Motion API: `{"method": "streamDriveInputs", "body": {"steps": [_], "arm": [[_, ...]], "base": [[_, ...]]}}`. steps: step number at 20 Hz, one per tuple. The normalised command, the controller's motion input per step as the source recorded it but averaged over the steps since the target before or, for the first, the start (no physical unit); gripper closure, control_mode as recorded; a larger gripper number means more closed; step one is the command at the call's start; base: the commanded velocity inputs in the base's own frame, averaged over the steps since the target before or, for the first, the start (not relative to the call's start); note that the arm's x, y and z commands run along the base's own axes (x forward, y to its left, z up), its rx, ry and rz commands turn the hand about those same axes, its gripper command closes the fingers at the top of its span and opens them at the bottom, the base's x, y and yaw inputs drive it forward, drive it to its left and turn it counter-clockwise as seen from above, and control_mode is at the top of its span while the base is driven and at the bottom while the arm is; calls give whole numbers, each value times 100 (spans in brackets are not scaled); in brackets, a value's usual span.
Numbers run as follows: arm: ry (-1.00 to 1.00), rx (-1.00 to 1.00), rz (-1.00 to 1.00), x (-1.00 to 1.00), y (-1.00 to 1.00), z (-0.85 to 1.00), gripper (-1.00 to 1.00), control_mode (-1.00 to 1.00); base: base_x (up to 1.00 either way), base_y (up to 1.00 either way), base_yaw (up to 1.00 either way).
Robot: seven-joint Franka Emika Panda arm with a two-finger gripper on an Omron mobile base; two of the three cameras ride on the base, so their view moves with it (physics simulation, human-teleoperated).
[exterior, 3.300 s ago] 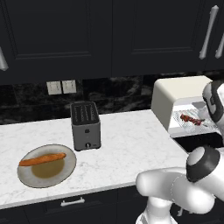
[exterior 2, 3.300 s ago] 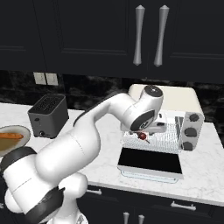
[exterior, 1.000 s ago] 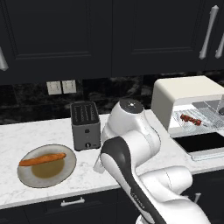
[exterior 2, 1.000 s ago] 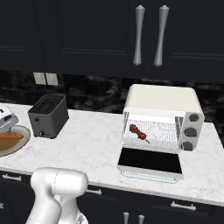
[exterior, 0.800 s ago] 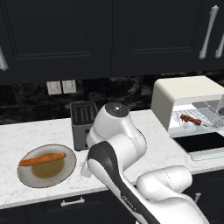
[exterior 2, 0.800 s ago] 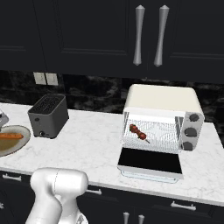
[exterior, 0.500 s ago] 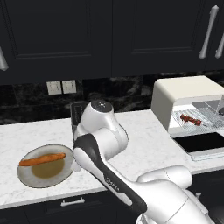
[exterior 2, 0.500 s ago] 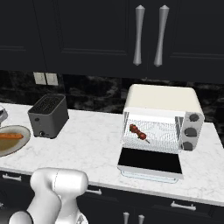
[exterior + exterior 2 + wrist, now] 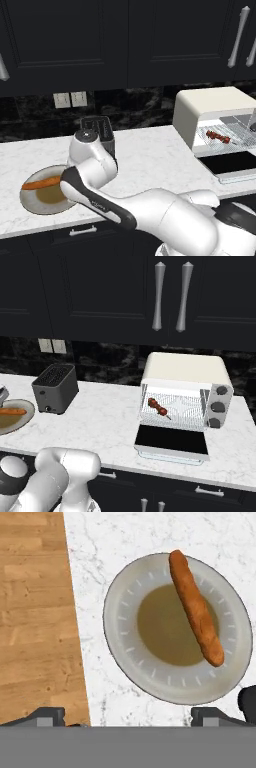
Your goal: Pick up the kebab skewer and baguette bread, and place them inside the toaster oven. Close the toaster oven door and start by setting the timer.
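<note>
In the hand view my gripper [image 9: 131, 718] hangs open above a grey plate [image 9: 117, 632], fingertips [image 9: 47, 714] spread wide with nothing between them. The baguette bread [image 9: 195, 607] lies slantwise across that plate, ahead of the right fingertip. From the base cameras the baguette [image 9: 42, 183] [image 9: 12, 411] rests at the counter's left end, partly behind my arm. The kebab skewer [image 9: 217, 136] [image 9: 159, 407] lies on the wire rack inside the cream toaster oven [image 9: 215, 117] [image 9: 185, 388]. The toaster oven door [image 9: 235, 165] [image 9: 172, 442] hangs folded down flat.
A dark-grey slot toaster [image 9: 55, 388] [image 9: 97, 131] stands behind the plate [image 9: 30, 202] against the wall. The counter's front edge runs beside the plate, with wooden floor [image 9: 35, 612] below. White marble counter [image 9: 107, 421] lies between toaster and oven.
My arm has swung left from the middle of the counter to over the plate. The skewer stays on the oven rack and the gripper stays open.
</note>
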Motion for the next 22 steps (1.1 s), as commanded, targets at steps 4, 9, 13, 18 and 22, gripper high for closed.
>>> {"method": "streamDriveInputs", "body": {"steps": [4,9,13,18,22], "arm": [[0,-10,0,62,33,-38,-100,-100],[-7,-6,0,56,2,-35,-100,-100],[-9,-1,0,42,39,-18,-100,-100],[-9,0,0,39,32,-22,-100,-100],[0,0,0,38,8,-20,-100,-100]], "base": [[0,0,0],[0,0,0],[0,0,0],[0,0,0],[0,0,0]]}}
